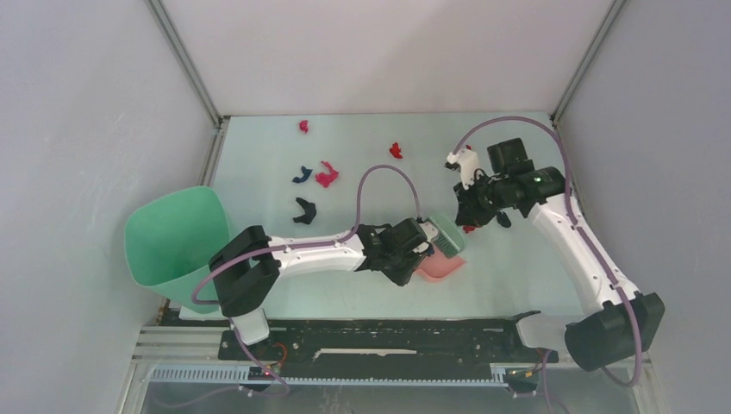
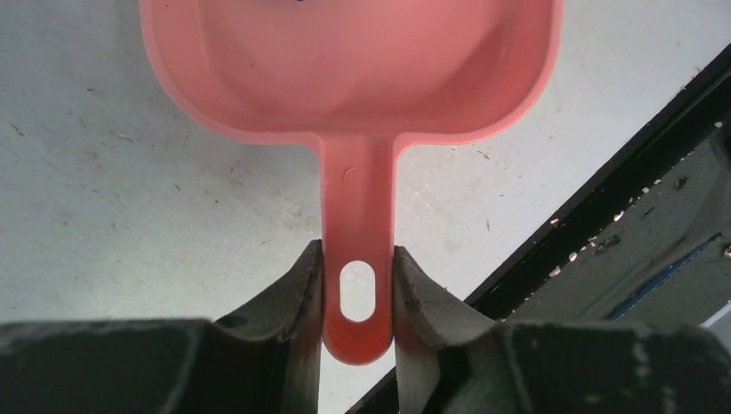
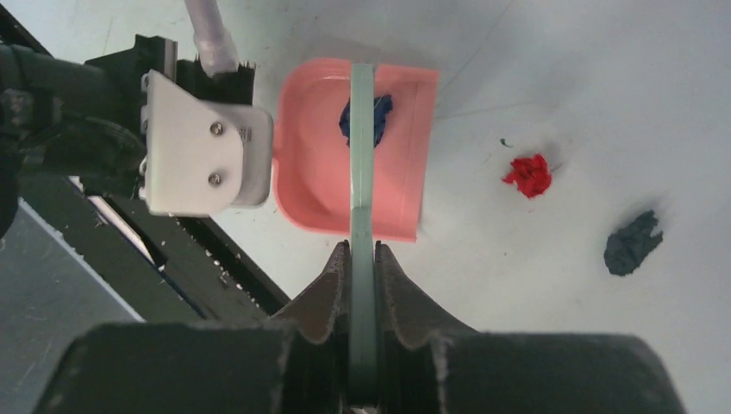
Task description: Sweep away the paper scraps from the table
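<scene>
My left gripper (image 2: pixel 358 256) is squeezing the handle of the pink dustpan (image 2: pixel 353 69). Its fingers are only partly open, pressing on both sides of the handle by the little hole. The dustpan is lying flat on the table (image 1: pixel 371 138), close to the near edge.

My right gripper (image 3: pixel 362 252) is almost closed and is pinching the thin green brush (image 3: pixel 362 155). The brush is reaching out over the middle of the dustpan.

A blue scrap (image 3: pixel 381 110) is sitting inside the dustpan, partly hiding behind the brush. A red scrap (image 3: pixel 527 175) is lying on the table just beside the dustpan's open side. A dark scrap (image 3: pixel 632 244) is lying a bit farther off.

More paper scraps (image 1: pixel 327 175) are lying farther back on the table, red, pink, blue and black ones, well apart from the dustpan. A green bin (image 1: pixel 172 246) is standing at the table's left side.
</scene>
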Available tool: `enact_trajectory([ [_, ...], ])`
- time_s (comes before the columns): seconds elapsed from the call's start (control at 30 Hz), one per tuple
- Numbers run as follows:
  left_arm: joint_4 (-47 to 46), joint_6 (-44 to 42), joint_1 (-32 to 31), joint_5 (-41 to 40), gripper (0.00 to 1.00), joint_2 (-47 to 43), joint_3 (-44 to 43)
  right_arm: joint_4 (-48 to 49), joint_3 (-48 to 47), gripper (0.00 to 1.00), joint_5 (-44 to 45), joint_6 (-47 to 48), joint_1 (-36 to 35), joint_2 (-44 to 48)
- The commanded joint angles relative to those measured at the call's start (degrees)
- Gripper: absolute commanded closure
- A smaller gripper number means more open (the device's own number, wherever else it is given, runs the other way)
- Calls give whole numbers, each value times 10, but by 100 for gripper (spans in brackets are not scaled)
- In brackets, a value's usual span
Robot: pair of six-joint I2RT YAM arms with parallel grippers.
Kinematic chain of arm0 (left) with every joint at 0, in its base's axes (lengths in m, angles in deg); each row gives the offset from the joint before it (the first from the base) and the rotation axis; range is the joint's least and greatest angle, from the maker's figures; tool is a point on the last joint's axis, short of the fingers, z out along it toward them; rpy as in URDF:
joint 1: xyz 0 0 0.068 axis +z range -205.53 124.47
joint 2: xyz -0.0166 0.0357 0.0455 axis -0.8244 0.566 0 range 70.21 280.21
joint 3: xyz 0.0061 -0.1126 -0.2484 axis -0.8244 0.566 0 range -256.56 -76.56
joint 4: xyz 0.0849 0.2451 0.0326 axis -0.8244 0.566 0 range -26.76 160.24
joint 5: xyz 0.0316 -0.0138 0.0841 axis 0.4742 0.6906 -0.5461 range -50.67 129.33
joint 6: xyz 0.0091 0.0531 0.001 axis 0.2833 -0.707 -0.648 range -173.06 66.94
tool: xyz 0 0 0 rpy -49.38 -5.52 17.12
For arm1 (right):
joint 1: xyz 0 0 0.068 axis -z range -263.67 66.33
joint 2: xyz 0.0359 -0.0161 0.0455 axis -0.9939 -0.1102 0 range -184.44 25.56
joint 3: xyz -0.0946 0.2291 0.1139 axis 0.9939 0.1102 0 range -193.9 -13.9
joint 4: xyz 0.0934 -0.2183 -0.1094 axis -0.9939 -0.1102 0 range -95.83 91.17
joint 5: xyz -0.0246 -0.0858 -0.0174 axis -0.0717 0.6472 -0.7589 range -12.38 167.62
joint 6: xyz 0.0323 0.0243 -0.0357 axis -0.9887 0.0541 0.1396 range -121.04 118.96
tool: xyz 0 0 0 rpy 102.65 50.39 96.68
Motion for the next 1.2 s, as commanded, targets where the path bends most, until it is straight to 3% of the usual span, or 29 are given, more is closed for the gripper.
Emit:
enact_trajectory([
  [0.0, -25, -1, -3, -20, 100, -16, 19, -88, -51, 100, -67, 56, 55, 33],
  [0.23, -32, 10, -3, -37, 100, -52, 64, -337, -57, 100, -103, 345, 172, 38],
  [0.47, -33, 18, -3, -48, 100, -64, 85, -342, 91, 100, 27, 470, 189, 94],
  [0.63, -29, 18, -3, -51, 100, -67, 85, -342, 115, 100, 52, 520, 230, 58],
  [0.87, -23, 18, -3, -61, 100, -78, 87, -136, 107, 100, 66, 500, 332, 21],
  [1.17, -13, 13, -3, -44, 100, -80, 89, -10, 104, 100, 71, 450, 353, 83],
])
